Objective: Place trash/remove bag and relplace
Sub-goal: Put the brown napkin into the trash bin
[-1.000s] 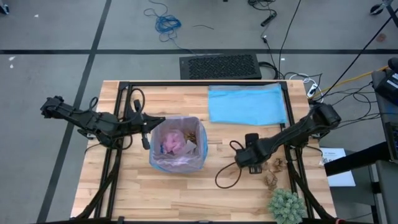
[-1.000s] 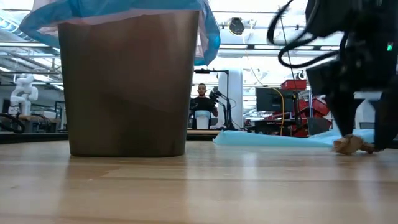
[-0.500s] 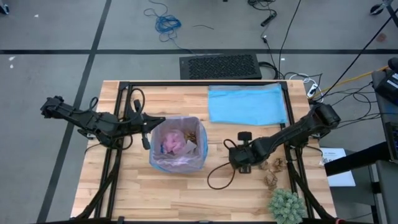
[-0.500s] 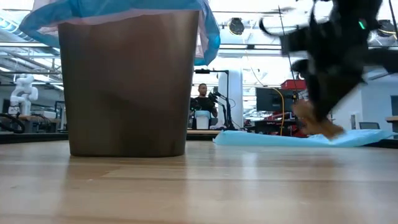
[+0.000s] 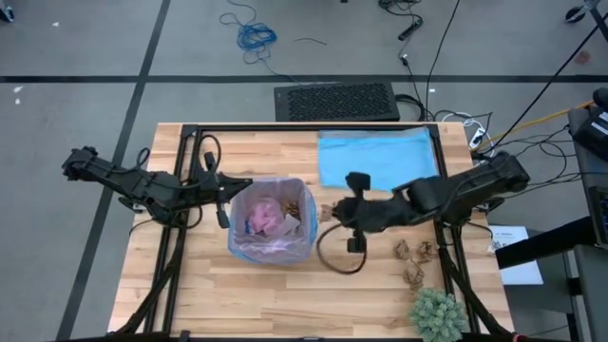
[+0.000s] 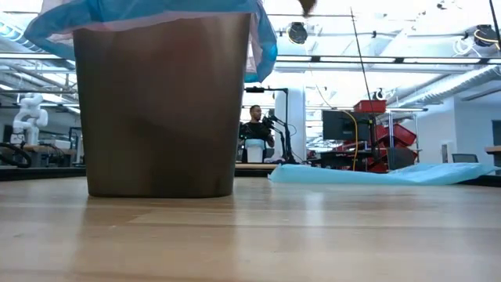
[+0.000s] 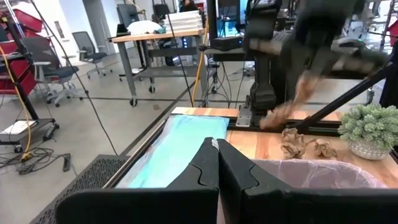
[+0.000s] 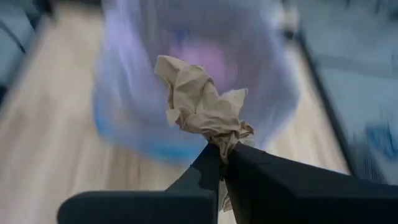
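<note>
Right tool (image 8: 222,151) pinches paper wad (image 8: 202,104) by one tip, 3 o'clock of bin (image 5: 271,221); thin hold, may drop short. Left tool (image 7: 217,163) closed, empty.

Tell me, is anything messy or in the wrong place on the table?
Yes. Three crumpled brown paper wads lie loose on the wood beside the spiky plant, not in the bin. The right gripper holds another wad near the bin. A light blue bag lies flat behind.
</note>
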Action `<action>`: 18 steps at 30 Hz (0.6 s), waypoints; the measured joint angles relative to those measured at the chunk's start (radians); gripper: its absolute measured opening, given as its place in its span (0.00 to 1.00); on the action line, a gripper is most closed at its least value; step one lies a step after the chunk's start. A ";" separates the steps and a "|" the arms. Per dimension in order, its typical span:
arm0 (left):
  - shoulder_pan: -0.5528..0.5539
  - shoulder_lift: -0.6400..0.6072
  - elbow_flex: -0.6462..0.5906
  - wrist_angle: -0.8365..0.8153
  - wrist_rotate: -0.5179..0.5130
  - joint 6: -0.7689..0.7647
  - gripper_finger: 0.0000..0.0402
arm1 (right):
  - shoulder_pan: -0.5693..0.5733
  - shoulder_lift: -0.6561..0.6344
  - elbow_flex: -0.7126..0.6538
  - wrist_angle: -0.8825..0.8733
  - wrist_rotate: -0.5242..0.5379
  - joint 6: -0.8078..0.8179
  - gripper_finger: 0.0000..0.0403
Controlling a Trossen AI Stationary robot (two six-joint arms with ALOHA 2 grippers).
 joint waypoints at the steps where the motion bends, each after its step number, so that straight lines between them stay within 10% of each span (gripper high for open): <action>1: 0.000 0.000 0.000 0.000 0.000 0.000 0.00 | -0.008 0.003 0.019 0.055 -0.018 -0.036 0.00; 7: 0.000 0.000 0.000 0.001 -0.029 0.000 0.00 | -0.088 0.064 0.035 0.382 -0.280 -0.195 0.00; 18: 0.000 0.000 0.000 -0.001 -0.103 0.001 0.00 | -0.215 0.232 0.033 0.430 -0.287 -0.234 0.16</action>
